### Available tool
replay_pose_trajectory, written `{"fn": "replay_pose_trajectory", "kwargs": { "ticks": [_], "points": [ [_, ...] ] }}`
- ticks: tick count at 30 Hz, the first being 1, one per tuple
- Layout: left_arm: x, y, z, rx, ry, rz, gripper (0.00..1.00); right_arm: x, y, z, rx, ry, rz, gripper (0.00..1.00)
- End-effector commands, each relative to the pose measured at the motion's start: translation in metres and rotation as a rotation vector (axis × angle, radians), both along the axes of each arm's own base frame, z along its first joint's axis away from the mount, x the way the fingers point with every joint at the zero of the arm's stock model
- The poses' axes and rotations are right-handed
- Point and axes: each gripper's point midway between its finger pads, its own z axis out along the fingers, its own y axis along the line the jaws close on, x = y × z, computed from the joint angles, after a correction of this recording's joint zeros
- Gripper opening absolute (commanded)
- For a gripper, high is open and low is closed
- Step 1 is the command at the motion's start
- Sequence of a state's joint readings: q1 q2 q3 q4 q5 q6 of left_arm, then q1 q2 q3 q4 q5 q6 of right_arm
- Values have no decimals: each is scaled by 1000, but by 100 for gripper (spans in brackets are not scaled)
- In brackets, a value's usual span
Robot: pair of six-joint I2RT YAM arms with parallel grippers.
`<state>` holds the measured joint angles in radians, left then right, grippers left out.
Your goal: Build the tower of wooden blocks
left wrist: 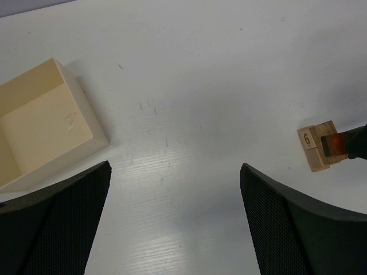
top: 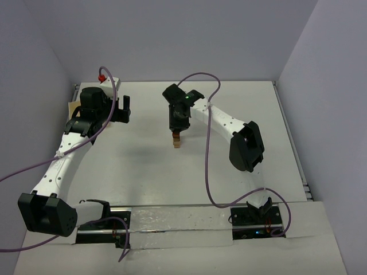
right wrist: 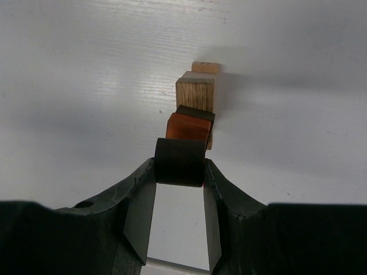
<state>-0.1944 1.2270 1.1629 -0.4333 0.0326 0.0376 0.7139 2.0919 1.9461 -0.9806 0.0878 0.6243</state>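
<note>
Right pincer [right wrist: 179, 172] clamps dark block [right wrist: 179, 162] above the tower [right wrist: 195, 94]; left pincer [left wrist: 176, 189] gapes wide.

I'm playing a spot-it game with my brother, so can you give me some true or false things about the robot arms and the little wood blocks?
1. The right jaws are shut on a dark block. True.
2. The left jaws are holding a block. False: they stand wide open with nothing between them.
3. The tower stands just under the right jaws. True.
4. A pale block in the tower shows the number 2. False: it shows a 6.
5. The cream box is full of blocks. False: the part in view is empty.
</note>
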Motion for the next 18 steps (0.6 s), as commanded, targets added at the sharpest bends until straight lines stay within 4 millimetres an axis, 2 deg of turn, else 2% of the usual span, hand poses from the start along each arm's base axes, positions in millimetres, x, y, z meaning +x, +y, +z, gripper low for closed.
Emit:
{"fn": "replay_pose_trajectory", "kwargs": {
  "ticks": [1, 11, 18],
  "points": [
    [7, 2, 18, -13, -67, 17, 99, 9, 6, 10, 7, -42, -16, 12],
    [7, 2, 17, -12, -65, 16, 99, 9, 8, 7, 8, -35, -6, 23],
    [8, 3, 16, -8, -66, 16, 99, 11, 9, 4, 4, -35, 0, 26]
  ]
}}
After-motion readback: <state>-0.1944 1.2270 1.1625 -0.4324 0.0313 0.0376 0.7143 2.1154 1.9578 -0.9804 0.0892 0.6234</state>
